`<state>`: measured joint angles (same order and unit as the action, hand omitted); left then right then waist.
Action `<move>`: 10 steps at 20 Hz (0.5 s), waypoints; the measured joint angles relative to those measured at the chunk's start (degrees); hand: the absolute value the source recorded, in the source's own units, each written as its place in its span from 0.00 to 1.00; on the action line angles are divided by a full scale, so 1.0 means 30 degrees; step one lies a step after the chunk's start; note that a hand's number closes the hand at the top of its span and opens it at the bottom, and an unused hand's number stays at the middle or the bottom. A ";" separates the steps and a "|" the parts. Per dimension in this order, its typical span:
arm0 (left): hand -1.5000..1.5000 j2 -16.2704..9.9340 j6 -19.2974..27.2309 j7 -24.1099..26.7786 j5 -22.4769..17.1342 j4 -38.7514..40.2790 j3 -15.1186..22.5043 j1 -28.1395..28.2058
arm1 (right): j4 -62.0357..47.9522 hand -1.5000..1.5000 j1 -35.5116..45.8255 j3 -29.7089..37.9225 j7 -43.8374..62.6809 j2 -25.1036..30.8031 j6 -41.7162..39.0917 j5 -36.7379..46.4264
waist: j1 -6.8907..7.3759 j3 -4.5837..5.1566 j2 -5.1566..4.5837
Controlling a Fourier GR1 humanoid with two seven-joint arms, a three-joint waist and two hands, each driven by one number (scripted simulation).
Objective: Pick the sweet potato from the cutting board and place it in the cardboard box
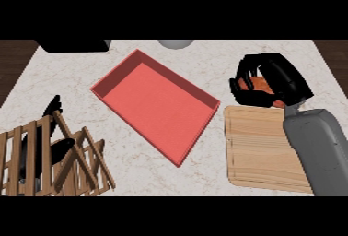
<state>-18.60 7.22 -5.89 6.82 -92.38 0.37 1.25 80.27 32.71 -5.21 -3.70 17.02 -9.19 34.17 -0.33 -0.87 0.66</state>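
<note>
An orange sweet potato (260, 85) is held in my right hand (272, 76), whose black fingers curl round it and hide most of it. The hand hovers just beyond the far edge of the light wooden cutting board (257, 147), at the right of the head view. A red, open, shallow box (158, 103) lies at an angle in the middle of the counter, to the left of the hand. My left hand (42, 152) shows at the lower left behind a wooden crate, mostly hidden.
A slatted wooden crate (51, 159) stands at the lower left. A black object (73, 45) and a grey round thing (176, 44) sit at the counter's far edge. The marble counter (81, 73) shows between them.
</note>
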 measured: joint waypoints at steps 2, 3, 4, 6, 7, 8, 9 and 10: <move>0.50 0.0041 -0.0064 0.0147 0.0014 0.0006 -0.0029 0.0012 | 0.1063 1.00 0.0007 -0.0054 0.0317 -0.0363 -0.0471 -0.0521 | 0.0012 -0.0018 -0.0004; 0.50 0.0053 -0.0164 0.0155 -0.0039 -0.0019 -0.0036 -0.0015 | 0.1281 1.00 0.0396 -0.0042 0.0706 -0.0590 -0.0681 -0.0683 | 0.0053 -0.0003 -0.0020; 0.50 0.0073 -0.0210 0.0174 -0.0029 -0.0009 -0.0039 -0.0038 | 0.1548 1.00 0.0772 -0.0017 0.1087 -0.0788 -0.0964 -0.0909 | 0.0081 -0.0004 -0.0028; 0.50 0.0137 -0.0153 0.0095 0.0150 -0.0156 0.0003 -0.0052 | 0.1567 1.00 0.1654 -0.0184 0.1905 -0.1428 -0.1028 -0.0860 | 0.0173 0.0037 -0.0063; 0.50 0.0180 -0.0157 0.0122 0.0166 -0.0078 -0.0013 -0.0103 | 0.1636 1.00 0.2074 -0.0202 0.2358 -0.1639 -0.1220 -0.0919 | 0.0193 0.0017 -0.0059; 0.50 0.0189 -0.0246 0.0182 0.0104 -0.0030 -0.0041 -0.0124 | 0.1882 1.00 0.2371 -0.0291 0.2919 -0.1854 -0.1397 -0.0909 | 0.0190 0.0002 -0.0058; 0.50 0.0216 -0.0246 0.0236 0.0204 -0.0022 -0.0001 -0.0150 | 0.1582 1.00 0.2879 -0.0464 0.3379 -0.2256 -0.1327 -0.0735 | 0.0244 -0.0011 -0.0067; 0.50 0.0247 -0.0207 0.0263 0.0326 -0.0092 0.0030 -0.0131 | 0.1444 1.00 0.3421 -0.0622 0.3998 -0.2642 -0.1318 -0.0564 | 0.0284 -0.0003 -0.0075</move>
<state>-17.86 6.60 -5.10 7.80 -92.66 0.46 0.86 84.60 42.98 -7.08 8.30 9.10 -13.15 32.48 0.52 -0.88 0.44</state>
